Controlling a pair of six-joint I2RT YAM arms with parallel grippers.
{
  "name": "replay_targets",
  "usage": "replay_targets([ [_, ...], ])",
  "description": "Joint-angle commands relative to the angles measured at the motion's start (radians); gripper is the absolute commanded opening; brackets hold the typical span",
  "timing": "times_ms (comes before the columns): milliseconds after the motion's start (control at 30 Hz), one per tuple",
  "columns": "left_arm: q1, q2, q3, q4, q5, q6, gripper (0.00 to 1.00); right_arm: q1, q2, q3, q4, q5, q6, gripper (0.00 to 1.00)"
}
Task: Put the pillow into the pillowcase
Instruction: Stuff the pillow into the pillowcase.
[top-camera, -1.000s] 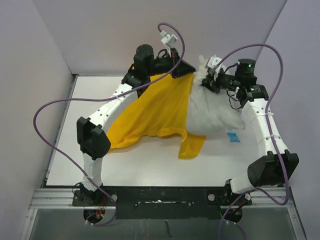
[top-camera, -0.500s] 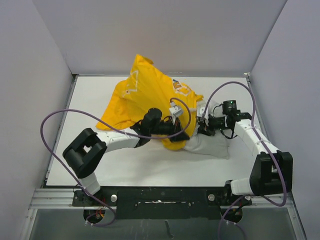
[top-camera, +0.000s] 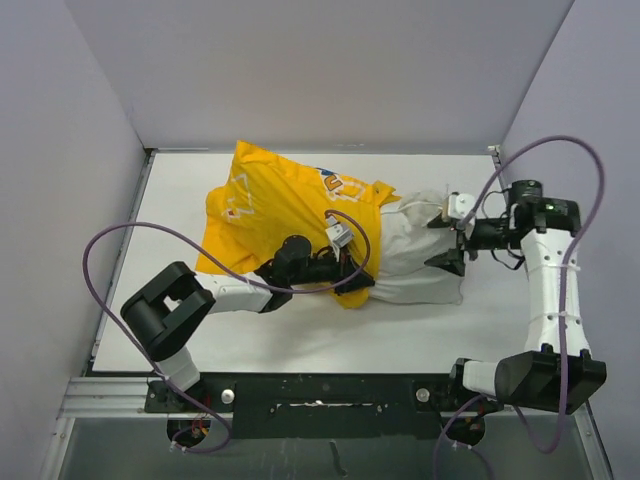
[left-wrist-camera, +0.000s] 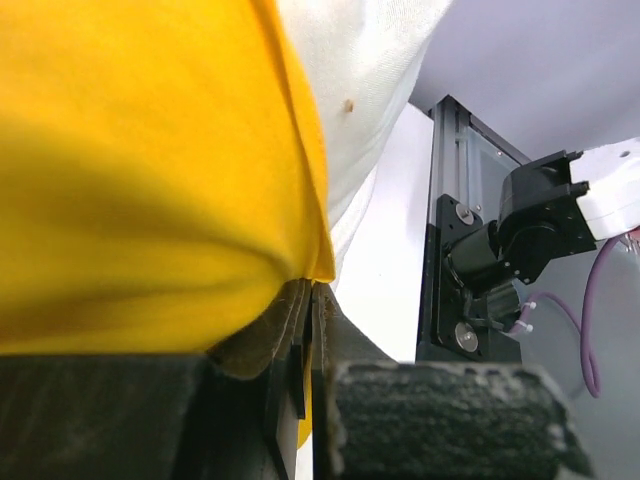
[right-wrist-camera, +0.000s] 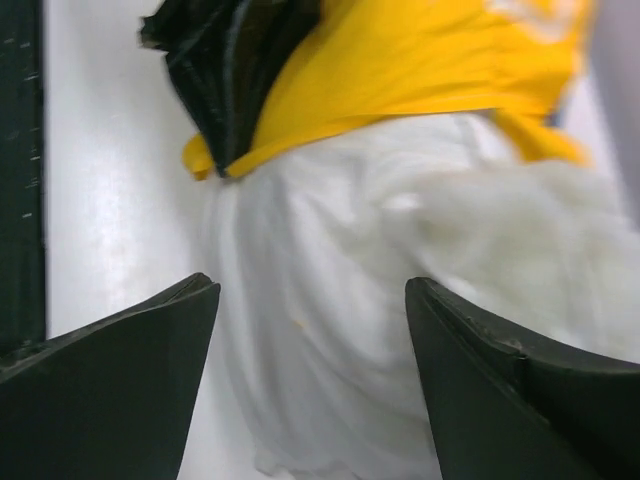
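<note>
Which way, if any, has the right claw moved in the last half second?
Yes: the right gripper backed off the pillow toward the right wall, jaws now open.

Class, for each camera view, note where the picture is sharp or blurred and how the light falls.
Top external: even light, soft shadows, everything sharp. Left wrist: the bright yellow fabric pillowcase sits too close to the lens and looks soft, while the far metal rail is sharper. Right wrist: the plump white fabric pillow is smeared, but the gripper's own fingers are sharp.
</note>
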Motion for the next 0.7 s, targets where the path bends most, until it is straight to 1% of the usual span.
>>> replay_targets([
  [0,0.010,-0.102,-0.041,0.031,-0.018,-0.003,0.00,-0.134,0.050,0.237,-0.200,-0.122,-0.060,0.82],
  [33,0.009,-0.111,-0.047,0.027,-0.018,-0.002,0.00,-0.149,0.066,0.257,-0.140,-0.123,0.009,0.85],
  [100,0.006,-0.129,-0.056,0.025,-0.017,-0.002,0.00,-0.157,0.082,0.217,0.044,-0.116,0.194,0.88],
  [167,0.003,-0.144,-0.062,0.023,-0.019,-0.003,0.00,-0.153,0.087,0.128,0.213,-0.124,0.346,0.87],
  [233,0.002,-0.162,-0.065,0.019,-0.019,-0.004,0.00,-0.117,0.084,0.019,0.333,-0.125,0.435,0.83],
  [267,0.004,-0.171,-0.066,0.015,-0.020,-0.004,0.00,-0.075,0.081,-0.029,0.369,-0.105,0.456,0.75],
  [300,0.003,-0.183,-0.066,0.010,-0.021,-0.003,0.00,-0.028,0.079,-0.081,0.394,-0.073,0.469,0.63],
  [333,0.004,-0.197,-0.067,0.001,-0.024,-0.001,0.00,0.026,0.078,-0.129,0.414,-0.047,0.480,0.46],
  [367,0.007,-0.211,-0.067,-0.012,-0.028,0.002,0.00,0.065,0.075,-0.169,0.424,-0.045,0.475,0.31],
  [400,0.010,-0.227,-0.067,-0.026,-0.033,0.007,0.00,0.093,0.071,-0.198,0.397,-0.059,0.428,0.25],
  [433,0.013,-0.244,-0.065,-0.039,-0.039,0.010,0.00,0.109,0.065,-0.208,0.345,-0.071,0.344,0.22],
  [467,0.018,-0.260,-0.067,-0.047,-0.042,0.012,0.00,0.115,0.060,-0.216,0.320,-0.082,0.310,0.20],
  [500,0.023,-0.278,-0.067,-0.049,-0.043,0.011,0.00,0.114,0.051,-0.229,0.326,-0.090,0.307,0.19],
  [533,0.028,-0.292,-0.067,-0.049,-0.040,0.011,0.00,0.113,0.046,-0.243,0.340,-0.088,0.306,0.21],
  [567,0.031,-0.306,-0.067,-0.050,-0.038,0.013,0.00,0.112,0.043,-0.266,0.357,-0.072,0.309,0.25],
  [667,0.039,-0.342,-0.068,-0.068,-0.049,0.023,0.00,0.100,0.053,-0.285,0.402,-0.002,0.334,0.44],
])
